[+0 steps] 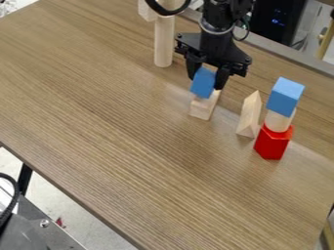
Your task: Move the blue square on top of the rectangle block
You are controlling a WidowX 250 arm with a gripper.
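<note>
Pinching the blue square (203, 84) between both sides of the hand (205, 83), right over the block (204, 108) on the table (124, 146). Looking tilted from here; hard to tell whether touching the block or just clear of it. Probably down to the last step: levelling, lowering, letting go. Chief risk: releasing off-centre or canted, through poor alignment, and so sending the square sliding off. Next: pressing too low and shoving the block, or clipping it with a fingertip while opening. Worth watching, too, for dragging the square back up on a finger not fully free. As for room, tightest toward the wedge (250, 114), near the block, then, just past that, the stack of red block (273, 142), cylinder (279, 121) and second blue square (285, 97), easy to topple with a sideways swing. On the opposite side, mind the tall post (163, 41), apart from the hand but near enough to catch on a wide sweep, with a cable (167, 12) looping across near its top. Far edge of the table fairly near, behind the hand; near edge well apart, with the widest open stretch in between. Best to back off straight up after letting go.
</note>
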